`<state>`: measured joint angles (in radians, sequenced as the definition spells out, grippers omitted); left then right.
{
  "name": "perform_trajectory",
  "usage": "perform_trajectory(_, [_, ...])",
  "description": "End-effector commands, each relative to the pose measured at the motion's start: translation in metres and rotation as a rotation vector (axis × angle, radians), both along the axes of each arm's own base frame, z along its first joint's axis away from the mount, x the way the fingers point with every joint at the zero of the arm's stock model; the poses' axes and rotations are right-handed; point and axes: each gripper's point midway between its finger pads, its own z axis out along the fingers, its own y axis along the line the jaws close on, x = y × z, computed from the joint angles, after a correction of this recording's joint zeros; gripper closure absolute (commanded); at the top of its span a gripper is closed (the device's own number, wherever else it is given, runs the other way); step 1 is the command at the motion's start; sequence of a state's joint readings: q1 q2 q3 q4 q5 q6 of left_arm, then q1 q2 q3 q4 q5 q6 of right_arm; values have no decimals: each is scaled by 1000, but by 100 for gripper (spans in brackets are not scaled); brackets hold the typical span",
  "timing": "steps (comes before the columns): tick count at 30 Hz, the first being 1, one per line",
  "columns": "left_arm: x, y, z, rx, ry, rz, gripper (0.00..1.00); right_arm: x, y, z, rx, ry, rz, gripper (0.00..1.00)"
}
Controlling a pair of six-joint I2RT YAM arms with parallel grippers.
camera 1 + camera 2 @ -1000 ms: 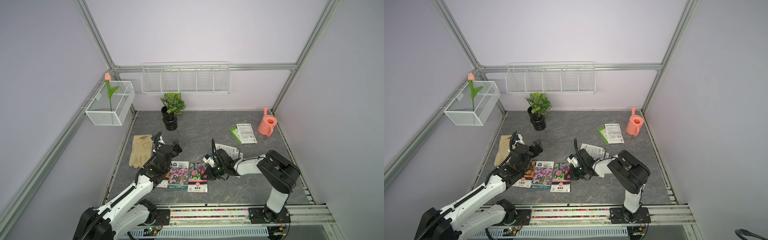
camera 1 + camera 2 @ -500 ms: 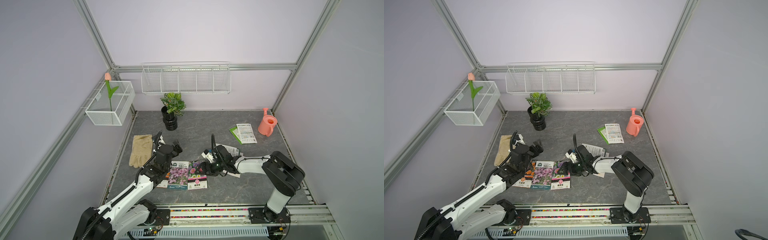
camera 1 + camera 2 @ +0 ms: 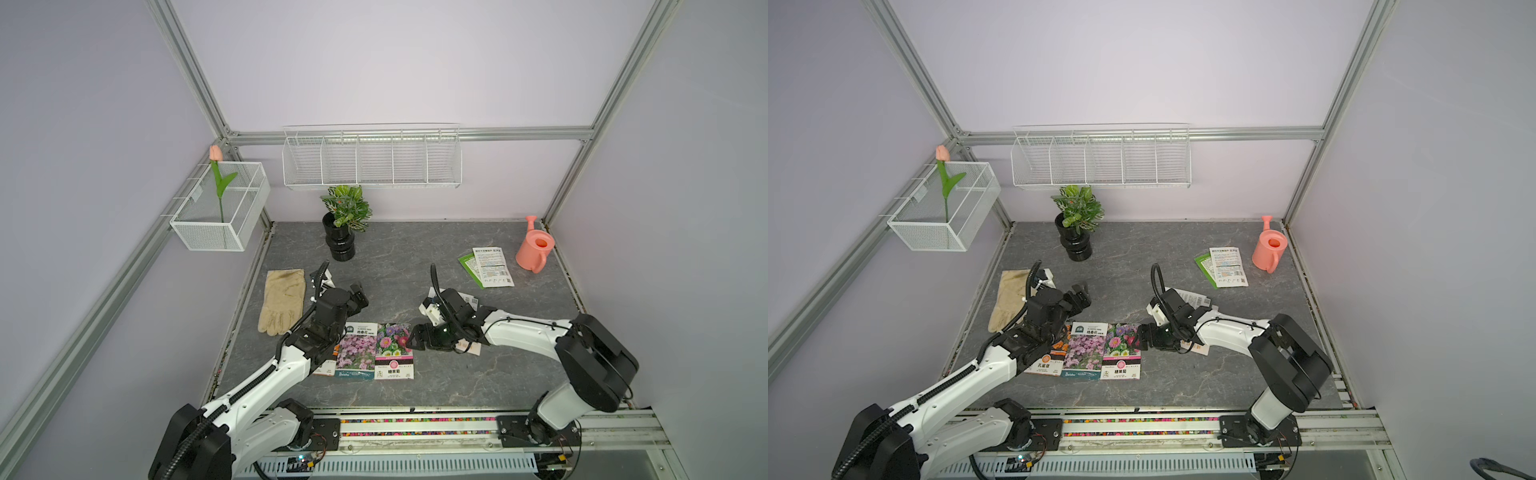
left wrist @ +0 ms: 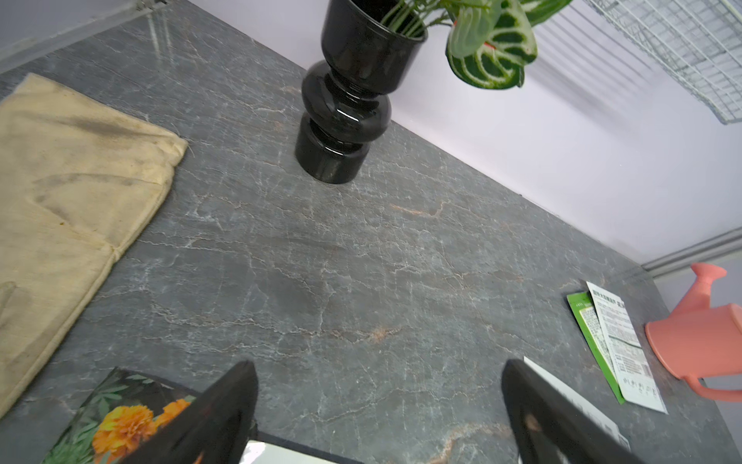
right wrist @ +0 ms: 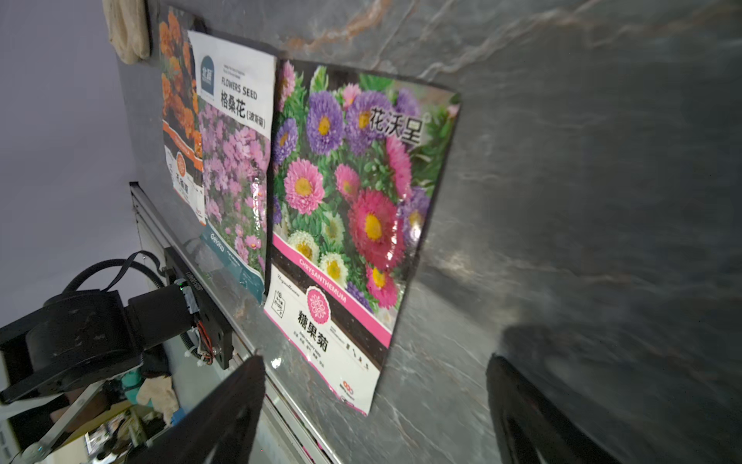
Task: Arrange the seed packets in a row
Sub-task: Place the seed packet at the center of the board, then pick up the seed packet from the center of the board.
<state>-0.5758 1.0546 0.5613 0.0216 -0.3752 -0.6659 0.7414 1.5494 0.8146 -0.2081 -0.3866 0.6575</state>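
Three seed packets lie side by side near the table's front: an orange-flower one [image 3: 1050, 357], a pink-flower one [image 3: 357, 351] and a mixed-flower one [image 3: 394, 351] [image 5: 353, 209]. My right gripper [image 3: 417, 338] [image 5: 373, 401] stands open just right of the mixed packet, holding nothing. A white-backed packet [image 3: 469, 299] lies partly under the right arm. A white-backed packet [image 3: 492, 266] overlaps a green one [image 3: 467, 266] at the back right. Behind the row's left end hovers my left gripper [image 3: 358, 297] [image 4: 377, 401], open and empty, with the orange packet [image 4: 120, 422] by one finger.
A beige glove [image 3: 282, 301] lies at the left edge. A black pot with a plant [image 3: 340, 241] stands at the back. A pink watering can [image 3: 534, 249] sits in the back right corner. Wire baskets [image 3: 220, 208] [image 3: 372, 156] hang on the walls.
My right gripper has opened and let go of the mixed-flower packet, which now lies flat in line with the pink one. The left arm has not moved.
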Motion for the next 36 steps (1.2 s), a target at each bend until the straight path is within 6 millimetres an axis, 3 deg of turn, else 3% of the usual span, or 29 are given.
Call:
perform_trajectory(1, [12, -35, 20, -52, -38, -149, 3, 25, -36, 27, -66, -142, -76, 12])
perform_trajectory(5, [27, -98, 10, -94, 47, -398, 2, 66, -87, 42, -119, -208, -227, 12])
perform_trajectory(7, [35, -128, -7, -138, 115, -492, 3, 81, -108, 43, -127, -194, -291, 12])
perform_trajectory(10, [37, -164, -30, -223, 197, -615, 3, 89, -125, 32, -110, -150, -353, 12])
perform_trajectory(16, [19, -226, -69, -293, 331, -788, 3, 91, -154, 1, -89, -99, -467, 12])
perform_trajectory(25, [16, -264, -116, -390, 486, -834, 2, 106, -164, -19, -12, -67, -530, 12])
perform_trajectory(31, [9, -279, -128, -406, 533, -869, 3, 113, -151, -33, 60, -21, -522, 9])
perform_trajectory(35, [7, -284, -126, -425, 537, -886, 10, 118, -145, -33, 119, -27, -528, 1])
perform_trajectory(36, [7, -283, -126, -422, 534, -888, 13, 119, -144, -29, 129, -41, -528, 3])
